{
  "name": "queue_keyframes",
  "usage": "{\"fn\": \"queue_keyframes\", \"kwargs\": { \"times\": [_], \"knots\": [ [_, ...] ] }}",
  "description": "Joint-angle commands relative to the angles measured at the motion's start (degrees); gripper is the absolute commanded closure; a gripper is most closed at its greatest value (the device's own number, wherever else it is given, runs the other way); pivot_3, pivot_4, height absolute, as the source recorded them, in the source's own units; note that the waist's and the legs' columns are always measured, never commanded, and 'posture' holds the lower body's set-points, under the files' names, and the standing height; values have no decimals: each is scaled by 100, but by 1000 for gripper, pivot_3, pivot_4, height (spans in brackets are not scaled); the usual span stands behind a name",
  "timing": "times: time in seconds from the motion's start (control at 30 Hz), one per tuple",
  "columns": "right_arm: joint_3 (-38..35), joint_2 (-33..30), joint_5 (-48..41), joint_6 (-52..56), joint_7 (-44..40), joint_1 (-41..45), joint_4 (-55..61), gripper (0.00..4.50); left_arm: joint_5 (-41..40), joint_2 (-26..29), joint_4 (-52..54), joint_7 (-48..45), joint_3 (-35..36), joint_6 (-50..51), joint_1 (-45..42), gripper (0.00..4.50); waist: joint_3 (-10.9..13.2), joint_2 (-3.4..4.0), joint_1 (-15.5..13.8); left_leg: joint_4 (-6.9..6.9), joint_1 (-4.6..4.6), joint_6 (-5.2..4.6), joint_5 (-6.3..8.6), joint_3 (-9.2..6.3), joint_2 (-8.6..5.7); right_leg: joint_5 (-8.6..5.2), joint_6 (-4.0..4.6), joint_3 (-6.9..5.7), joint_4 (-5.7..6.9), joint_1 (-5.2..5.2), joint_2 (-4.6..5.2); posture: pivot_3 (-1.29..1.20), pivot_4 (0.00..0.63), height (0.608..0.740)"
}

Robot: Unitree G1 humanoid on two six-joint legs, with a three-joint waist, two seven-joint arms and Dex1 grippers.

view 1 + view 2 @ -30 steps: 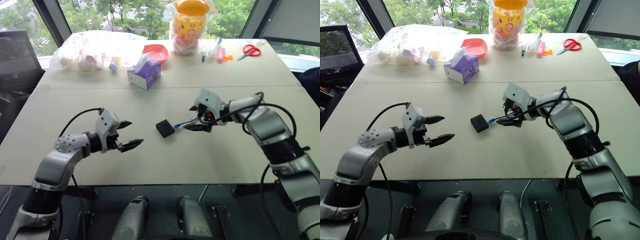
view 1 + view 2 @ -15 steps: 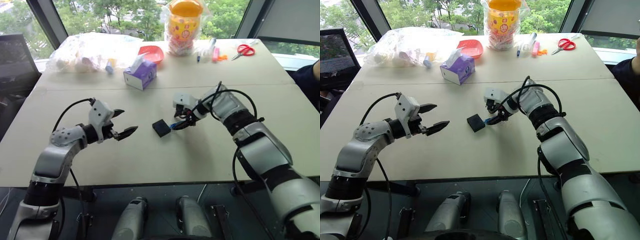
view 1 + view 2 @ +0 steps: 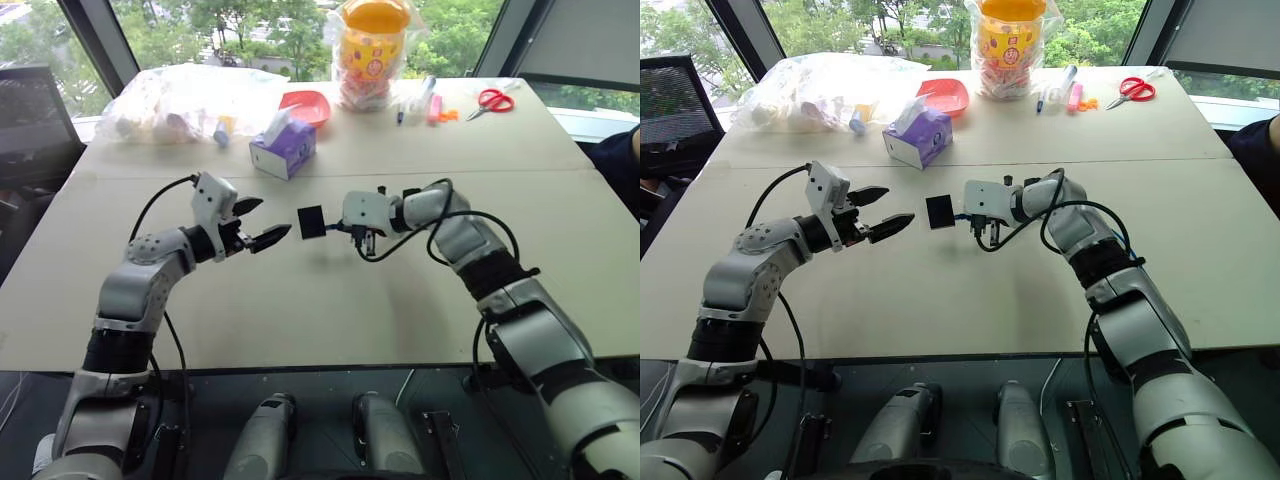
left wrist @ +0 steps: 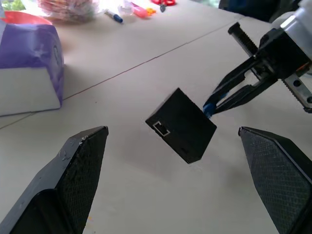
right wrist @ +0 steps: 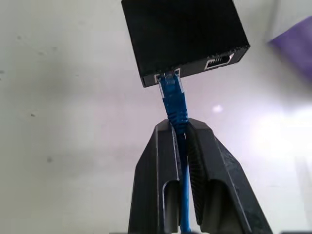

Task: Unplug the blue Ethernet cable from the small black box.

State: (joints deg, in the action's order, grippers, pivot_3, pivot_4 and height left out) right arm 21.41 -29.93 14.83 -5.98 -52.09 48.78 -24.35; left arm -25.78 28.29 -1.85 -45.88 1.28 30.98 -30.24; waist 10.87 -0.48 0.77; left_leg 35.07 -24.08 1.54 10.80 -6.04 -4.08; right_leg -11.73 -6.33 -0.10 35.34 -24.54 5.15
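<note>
Office or lab meeting room, large pale table, wide windows, mesh office chair

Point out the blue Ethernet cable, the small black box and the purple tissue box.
blue Ethernet cable (image 5: 171,97): right wrist view, its boot below the plug.
small black box (image 4: 187,122): left wrist view, its top face.
purple tissue box (image 3: 290,143): left eye view, its top.

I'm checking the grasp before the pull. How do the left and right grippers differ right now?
The left gripper stands wide open and holds nothing; the right gripper is shut on the blue Ethernet cable, just behind its plug. The right gripper carries the small black box off the table, hanging by the cable; the left gripper sits beside the box without touching it. Both point at the box.
</note>
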Motion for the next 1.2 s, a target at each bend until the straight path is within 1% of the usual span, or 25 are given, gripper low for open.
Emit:
{"fn": "queue_keyframes", "kwargs": {
  "times": [0.03,0.1,0.2,0.33,0.43,0.53,0.67,0.87,1.1,1.17,1.2],
  "knots": [
    [-388,-206,124,-340,552,-550,1541,4456,-362,-57,-59,-365,14,309,-380,0,0,-1,3,0,0,0,0,1,0,0,0,0,0,0,0,0,150,740],
    [-510,-287,200,-290,722,-969,2290,4456,-509,-107,-155,-581,-13,468,-570,0,1,-2,16,2,-1,0,0,1,0,0,0,0,-3,2,0,0,150,740],
    [-584,-298,296,-123,868,-1337,2970,4456,-690,-175,-253,-771,30,692,-792,0,1,-2,42,8,1,-1,-1,6,3,-1,0,1,-2,3,0,0,150,740],
    [-617,-243,414,123,996,-1619,3593,4456,-945,-222,-319,-1025,39,972,-1038,0,1,-2,21,11,7,-1,-1,5,6,-10,17,2,0,9,-2,0,150,740],
    [-626,-237,451,289,1007,-1682,3789,4456,-1001,-210,-329,-1182,2,1037,-1103,0,1,-2,10,12,6,-2,-2,4,6,-10,18,3,-2,12,0,0,150,740],
    [-653,-264,467,364,1015,-1660,3807,4500,-1007,-141,-292,-1277,17,1099,-1099,872,1,-3,9,12,6,-2,-2,4,6,-10,18,3,-4,12,0,0,150,740],
    [-668,-322,483,331,1027,-1602,3743,4500,-1051,-46,-203,-1319,70,1205,-1079,2744,1,-3,9,12,6,-2,-2,3,6,-11,19,3,-4,12,0,0,150,740],
    [-729,-398,452,253,1034,-1472,3577,4500,-1098,97,-113,-1314,122,1269,-1005,2744,1,-4,5,12,6,-1,-2,2,7,-11,19,2,-5,12,0,0,150,740],
    [-754,-401,305,260,909,-1378,3486,4500,-1085,127,-134,-1318,94,1265,-972,2744,1,-4,4,11,5,-1,-2,2,8,-11,20,3,-7,12,1,0,150,740],
    [-737,-442,259,221,828,-1310,3440,3698,-1062,120,-215,-1339,90,1228,-1008,3295,2,-4,4,11,5,-2,-2,2,9,-11,20,3,-7,12,1,0,150,740],
    [-735,-455,249,206,806,-1289,3427,3411,-1050,114,-242,-1341,85,1215,-1024,3600,2,-4,4,11,5,-2,-2,2,9,-11,20,3,-7,12,1,0,150,740]
  ]
}}
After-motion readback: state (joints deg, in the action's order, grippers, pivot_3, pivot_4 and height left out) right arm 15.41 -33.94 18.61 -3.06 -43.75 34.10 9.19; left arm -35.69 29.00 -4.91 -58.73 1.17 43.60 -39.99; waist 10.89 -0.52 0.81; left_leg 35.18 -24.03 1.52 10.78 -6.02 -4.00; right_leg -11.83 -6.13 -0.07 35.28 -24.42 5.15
